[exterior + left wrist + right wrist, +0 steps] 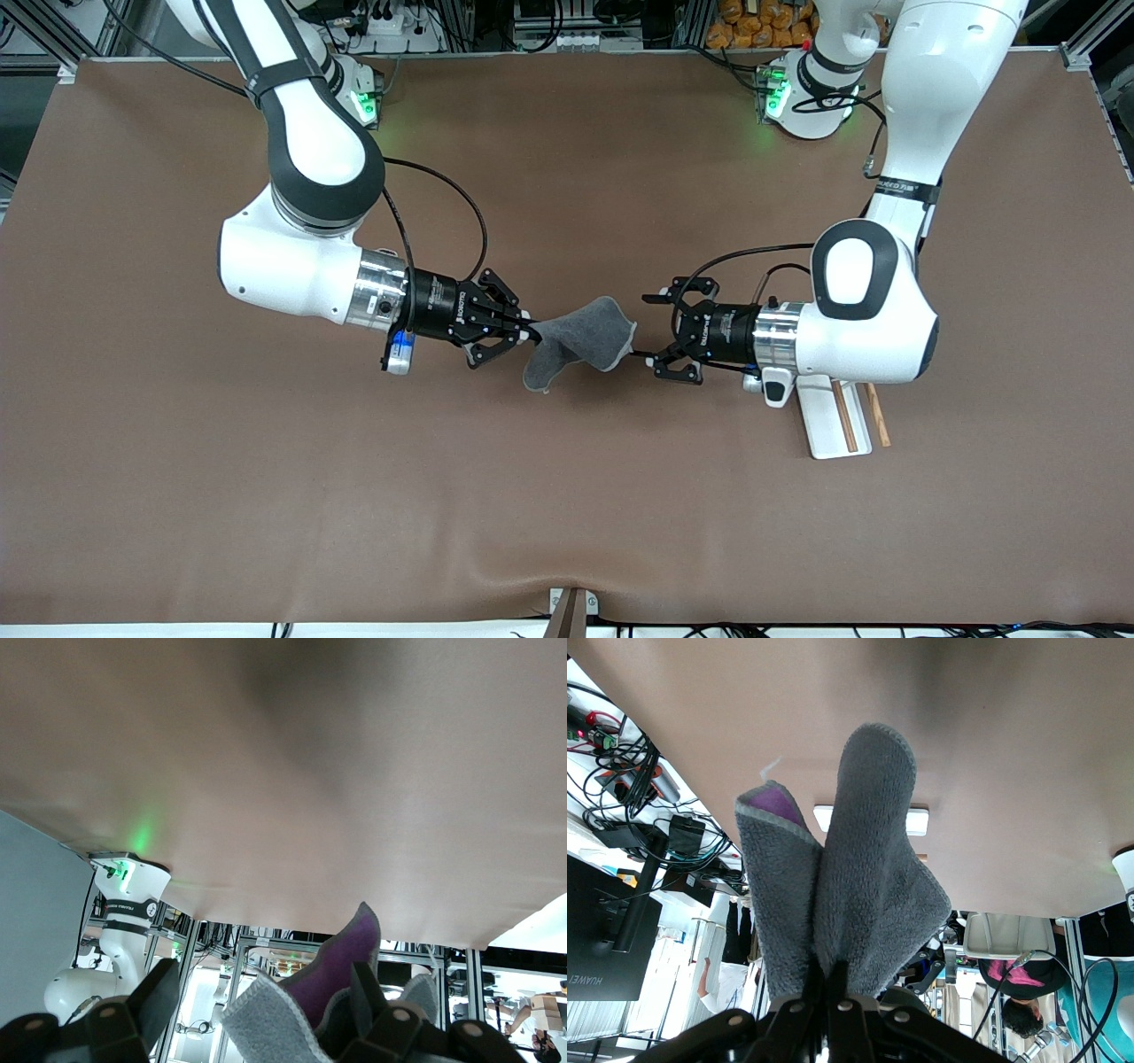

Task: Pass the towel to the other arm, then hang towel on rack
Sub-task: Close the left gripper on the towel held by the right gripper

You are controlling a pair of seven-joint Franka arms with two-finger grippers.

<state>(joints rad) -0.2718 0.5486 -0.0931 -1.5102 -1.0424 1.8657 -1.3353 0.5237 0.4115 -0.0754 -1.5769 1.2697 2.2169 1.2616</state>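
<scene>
The towel (580, 341) hangs in the air over the middle of the table (567, 496), a bunched grey fold with a purple inner face showing in the wrist views. At its nine o'clock side in the front view, the right gripper (524, 330) has its fingers pinched tight on one end of the cloth. At its three o'clock side the left gripper (656, 328) has its fingers spread on either side of the towel's other edge; whether they touch the cloth cannot be told, and they have not clamped it. This looks like the handover step, with the receiving grasp not yet made. The next move calls for the left fingers to close firmly on the cloth before the right ones let go. The rack (840, 416) lies at about four o'clock from the towel, partly under the left arm, its rods lying low along the tray.
</scene>
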